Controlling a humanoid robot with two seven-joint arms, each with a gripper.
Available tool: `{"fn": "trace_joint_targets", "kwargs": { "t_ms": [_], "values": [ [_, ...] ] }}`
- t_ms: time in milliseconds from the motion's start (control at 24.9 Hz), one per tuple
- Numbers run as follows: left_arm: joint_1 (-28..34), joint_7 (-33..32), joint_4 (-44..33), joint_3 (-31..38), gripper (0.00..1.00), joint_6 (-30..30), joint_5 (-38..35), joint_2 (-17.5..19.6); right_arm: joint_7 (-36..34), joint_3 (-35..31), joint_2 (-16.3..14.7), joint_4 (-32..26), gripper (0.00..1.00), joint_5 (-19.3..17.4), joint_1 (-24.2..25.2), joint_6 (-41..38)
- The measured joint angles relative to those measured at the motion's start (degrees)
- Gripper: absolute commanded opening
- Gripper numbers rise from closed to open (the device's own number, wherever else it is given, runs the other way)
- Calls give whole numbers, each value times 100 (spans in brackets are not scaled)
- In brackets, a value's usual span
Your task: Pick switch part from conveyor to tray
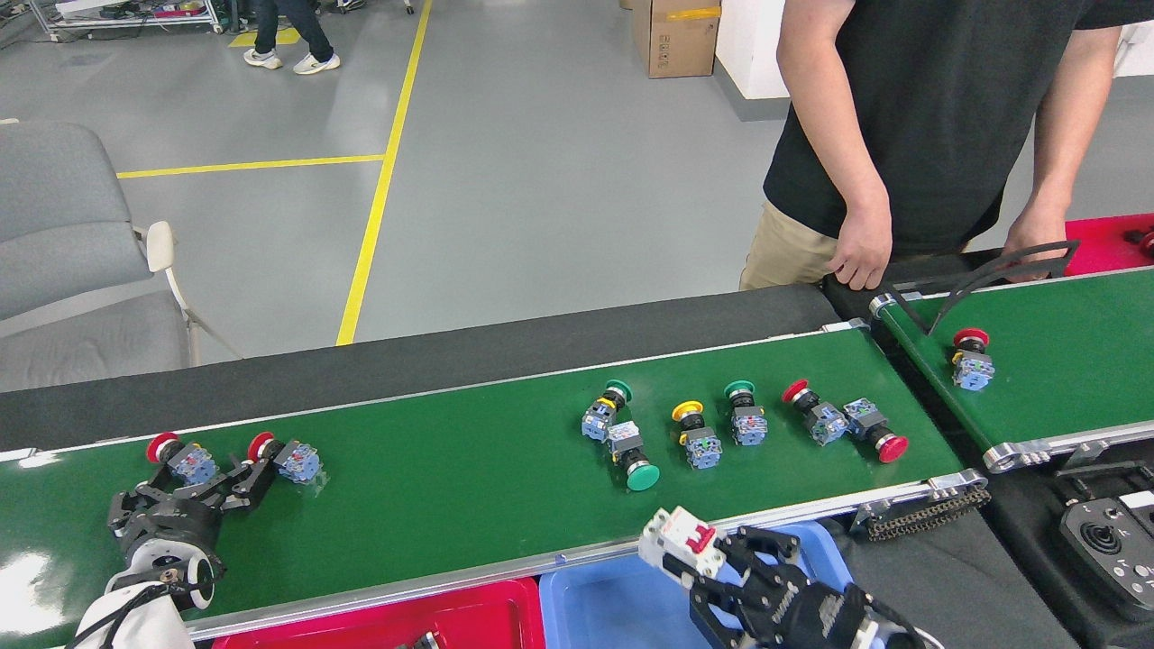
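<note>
**Switch part clamped in right gripper above blue tray**

Switch part [678, 542], white with a red toggle face, pinched between the black fingers of the right gripper [712, 563]; jaws closed onto its lower end, body tilted up and to the left. Held off the belt, just past the near silver rail of the conveyor [451, 469], over the far edge of the blue tray [595, 604]. Red tray [451, 622] just left of the blue one, a small dark part barely showing at its bottom edge.

Left gripper [185, 491] low over the left end of the belt, jaws spread and holding nothing, one fingertip close beside a red-capped push button [284, 458]. Second red-capped button [180, 458] just left of it, near the other finger.

Further right on the conveyor, a loose row of push buttons: a green-capped pair [618, 437] lying touching, a yellow-capped one [694, 434], another green one [744, 415], then two red-capped ones [843, 422] lying end to end near the right roller.

Beyond the roller, a shorter green belt [1064, 361] angled away, carrying one upright red-capped button [972, 359]. Black controller [1109, 550] on the dark cloth at lower right.

Person in a black shirt [938, 108] standing behind the belts, both hands at the far edge. Grey chair [63, 261] at left on the grey floor, cardboard box [676, 36] farther back.
</note>
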Motion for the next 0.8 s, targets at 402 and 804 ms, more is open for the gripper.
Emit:
{"fn": "trace_joint_targets", "kwargs": {
  "t_ms": [402,804],
  "values": [
    [700,257,-1043,-23,12,-430,136,-2,-4,-445,758,-227,99,293,5,1807],
    [4092,267,-5112,-16,100,-4255,337,-386,-301,-480,783,-227,99,619,239,4061]
  ]
}}
